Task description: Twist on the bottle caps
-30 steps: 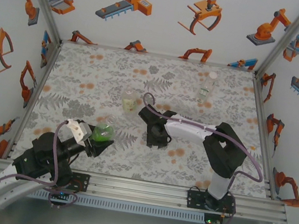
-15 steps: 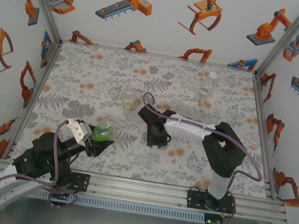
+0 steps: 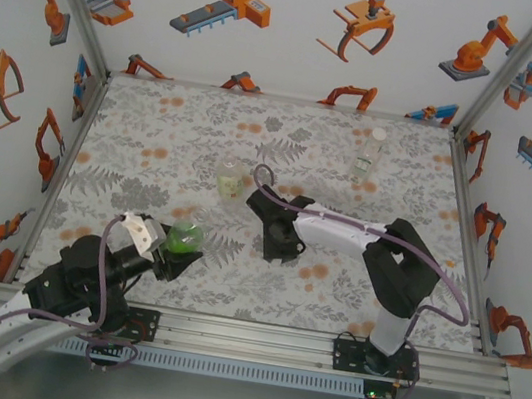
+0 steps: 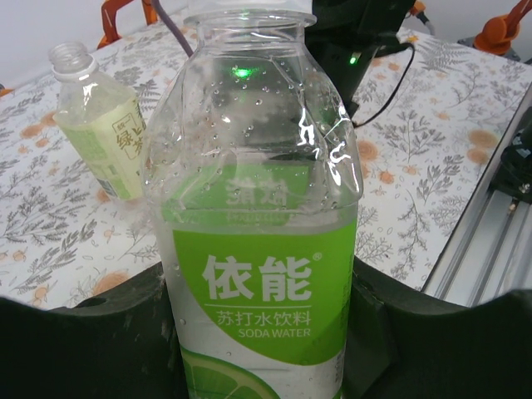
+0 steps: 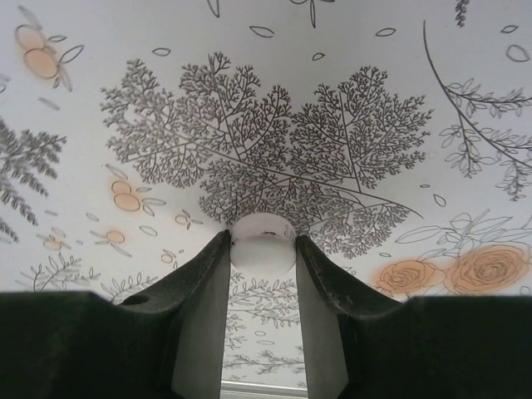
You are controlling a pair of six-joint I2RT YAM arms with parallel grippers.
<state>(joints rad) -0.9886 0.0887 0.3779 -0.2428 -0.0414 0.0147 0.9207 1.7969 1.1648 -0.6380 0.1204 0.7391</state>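
1. Three bottles are to be seen on or above the floral mat (image 3: 145, 130): the green bottle (image 4: 258, 274), the yellowish bottle (image 3: 232, 180) and the colourless bottle (image 3: 365, 160).
2. The green bottle is clamped by its lower body between the dark fingers of the left gripper (image 3: 176, 254), over the front left of the mat. In the left wrist view its mouth is seen to be uncapped.
3. One white bottle cap (image 5: 263, 245) lies flat on the mat near the middle. It is pinched from both sides by the fingers (image 5: 204, 291) of the right gripper (image 3: 279, 249), which is narrowed to the cap's width with both pads against its rim. Whether the hold is firm enough for a lift cannot be told.
4. From the pinched cap, the green bottle's mouth lies to the left and somewhat nearer the arm bases. Bare mat is seen between the two; they are near but apart.
5. The green bottle's long axis runs from the left gripper up towards the neck. From overhead it appears close to upright, though its exact lean cannot be judged. It is along this axis that the cap would have to be lowered and turned.
6. The yellowish bottle, also uncapped, is placed just beyond the right gripper and is nearer to it, but it is held by nothing. The green bottle is therefore judged the likelier target. The colourless bottle is set well apart at the far right.
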